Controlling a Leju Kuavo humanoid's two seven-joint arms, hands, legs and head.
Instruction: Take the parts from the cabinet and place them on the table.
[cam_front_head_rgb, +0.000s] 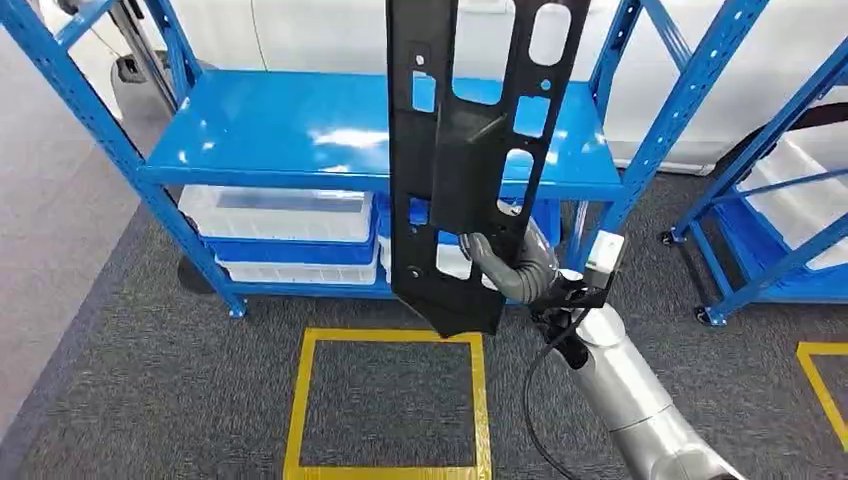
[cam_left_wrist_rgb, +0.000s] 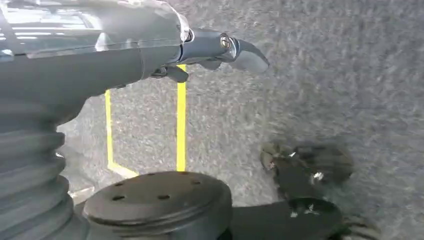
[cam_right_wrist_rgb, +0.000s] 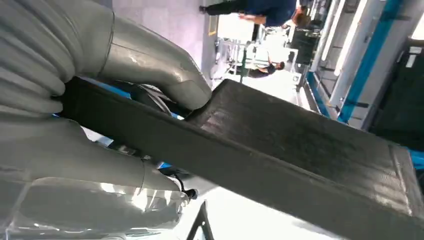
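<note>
Head view: right hand (cam_front_head_rgb: 505, 262) grips a long black panel (cam_front_head_rgb: 470, 150) near its lower end and holds it upright, tilted a little, in front of the blue shelving rack (cam_front_head_rgb: 300, 130). The panel has several cutout holes; its top runs out of frame and its bottom corner hangs over the dark grey carpet (cam_front_head_rgb: 130, 380), just above the far edge of a yellow tape square (cam_front_head_rgb: 300, 400) on the floor. Rack top shelf is bare blue; translucent bins (cam_front_head_rgb: 280, 215) sit on the lower shelf behind the panel. A second blue rack (cam_front_head_rgb: 790, 220) stands at the right edge. Left wrist view: left hand (cam_left_wrist_rgb: 210, 50) hangs over the carpet with nothing in it; thumb stretched out, the other fingers mostly hidden behind the hand's cover, so can't tell how they lie. Yellow tape lines (cam_left_wrist_rgb: 181, 130) on the floor beyond it. Right wrist view: thumb and fingers (cam_right_wrist_rgb: 160, 70) are clamped on the panel's edge from both sides, and the textured black face runs away from the hand. A person (cam_right_wrist_rgb: 265, 7) stands far in the background.
</note>
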